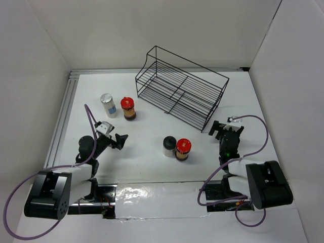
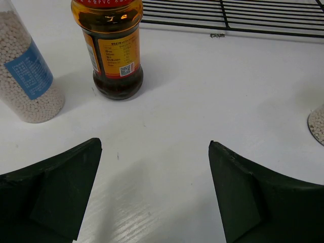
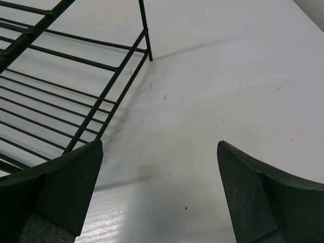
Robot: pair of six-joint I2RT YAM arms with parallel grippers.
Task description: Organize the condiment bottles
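Four condiment bottles stand on the white table. A white jar with grey cap and blue label [image 1: 108, 105] and a red-capped jar [image 1: 128, 108] stand at the left; both show in the left wrist view, the white one [image 2: 28, 76] and the dark one [image 2: 112, 48]. A pale black-capped jar [image 1: 169, 146] and a second red-capped jar [image 1: 183, 149] stand together in the middle. My left gripper [image 1: 119, 140] [image 2: 154, 147] is open and empty, short of the left pair. My right gripper [image 1: 218, 129] [image 3: 159, 147] is open and empty beside the rack's near right corner.
A black wire rack [image 1: 179, 88] [image 3: 76, 91] stands at the back centre, nothing in it. Its edge shows at the top of the left wrist view [image 2: 228, 20]. A metal rail [image 1: 63, 116] runs along the table's left edge. Walls close in on three sides.
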